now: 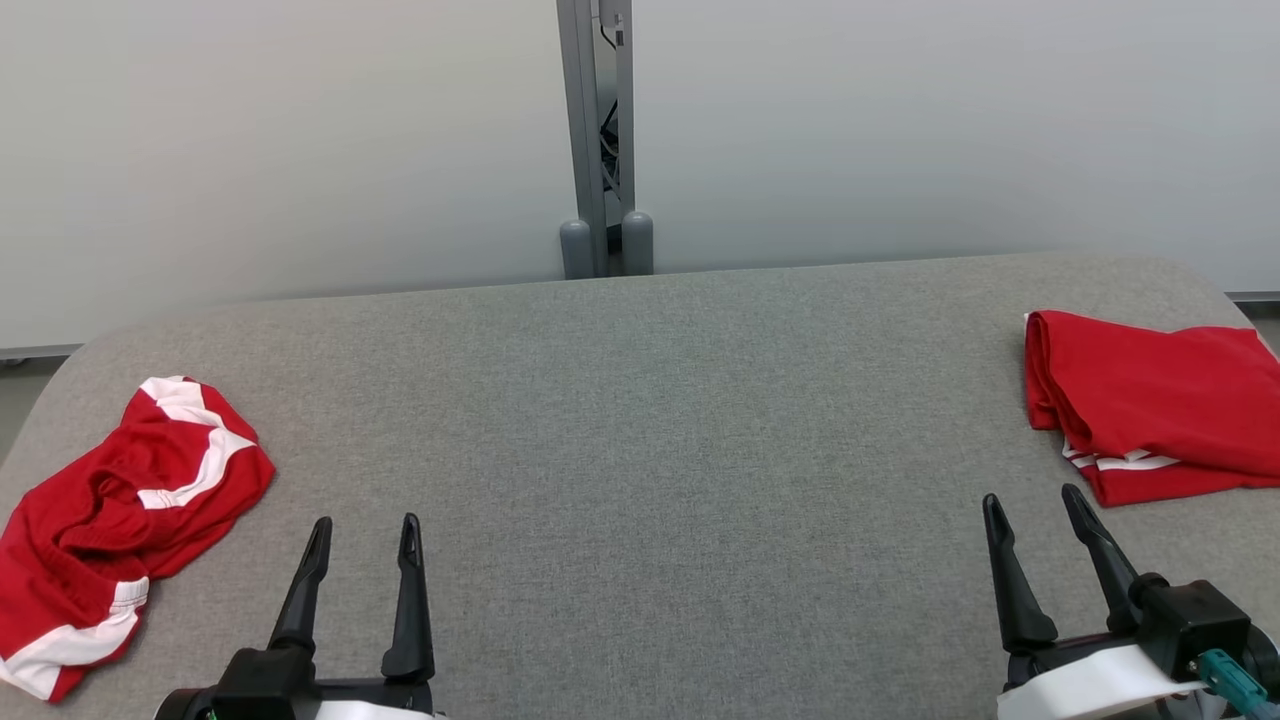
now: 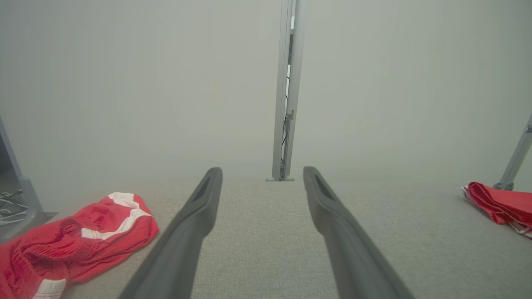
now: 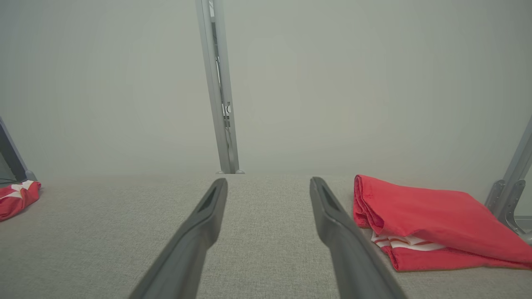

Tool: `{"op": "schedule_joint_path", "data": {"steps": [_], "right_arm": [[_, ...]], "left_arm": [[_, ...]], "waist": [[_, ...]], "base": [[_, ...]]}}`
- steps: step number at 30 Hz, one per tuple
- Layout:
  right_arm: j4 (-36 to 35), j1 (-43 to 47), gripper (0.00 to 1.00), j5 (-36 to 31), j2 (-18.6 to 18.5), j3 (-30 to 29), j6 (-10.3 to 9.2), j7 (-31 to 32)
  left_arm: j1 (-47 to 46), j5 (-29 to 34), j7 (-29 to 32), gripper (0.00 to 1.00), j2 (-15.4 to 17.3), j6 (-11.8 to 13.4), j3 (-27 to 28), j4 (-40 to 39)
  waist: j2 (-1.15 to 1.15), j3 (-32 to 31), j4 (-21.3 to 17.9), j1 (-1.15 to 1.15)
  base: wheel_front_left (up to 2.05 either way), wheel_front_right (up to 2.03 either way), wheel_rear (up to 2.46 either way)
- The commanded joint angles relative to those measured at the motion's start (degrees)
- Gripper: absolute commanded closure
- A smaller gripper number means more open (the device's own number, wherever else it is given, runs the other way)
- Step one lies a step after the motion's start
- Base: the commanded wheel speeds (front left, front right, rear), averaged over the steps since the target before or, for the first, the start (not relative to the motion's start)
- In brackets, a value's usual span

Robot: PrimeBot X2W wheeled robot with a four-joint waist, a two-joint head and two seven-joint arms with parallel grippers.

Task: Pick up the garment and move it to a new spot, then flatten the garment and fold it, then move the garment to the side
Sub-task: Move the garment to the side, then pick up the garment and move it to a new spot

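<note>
L claw (image 1: 366, 524) and R claw (image 1: 1030, 496), nearest, both spread apart, holding nothing. Crumpled garment (image 1: 120, 480) lies at surface (image 1: 640, 450) left edge, beside L claw, untouched: pick-up, flattening, folding, moving aside all remain. Folded red cloth (image 1: 1150, 400) sits far right, prob. already done.

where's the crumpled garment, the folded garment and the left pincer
crumpled garment (image 1: 110, 520), head view, on its bunched red middle
folded garment (image 1: 1160, 395), head view, on its flat red top layer
left pincer (image 1: 366, 525), head view, midway between its two open fingertips
</note>
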Motion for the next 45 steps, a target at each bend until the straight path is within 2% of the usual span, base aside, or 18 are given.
{"op": "schedule_joint_path", "data": {"steps": [1, 14, 20, 45], "right_arm": [[-0.2, 0.6, 0.0, 0.2, -0.3, 0.0, -0.02, 0.0], [0.0, 1.8, 0.0, -0.3, -0.3, 0.6, -0.02, 0.0], [-0.5, 2.1, 0.0, -0.9, -0.3, 1.1, -0.02, 0.0], [-2.3, 1.5, 0.0, 0.4, -0.3, 3.3, -0.02, 0.0]], "left_arm": [[0.3, 0.1, -0.2, 0.0, 0.2, -0.3, 0.3, 0.1], [0.4, -1.4, -0.2, 0.0, 0.1, -0.7, -0.3, 0.3], [-0.1, -1.4, -0.2, 0.0, 0.2, -0.4, -0.4, 0.1], [-1.0, -1.8, -0.2, 0.0, 0.1, 1.5, -1.3, -2.8]], "waist": [[0.0, -0.1, -0.1, 0.0], [0.0, -0.5, 0.3, 0.0], [0.0, -0.3, 2.0, 0.0], [0.0, 1.5, 20.8, 0.0]], "base": [[0.0, 0.0, 0.0], [0.0, 0.0, 0.0], [0.0, 0.0, 0.0], [0.0, 0.0, 0.0]]}}
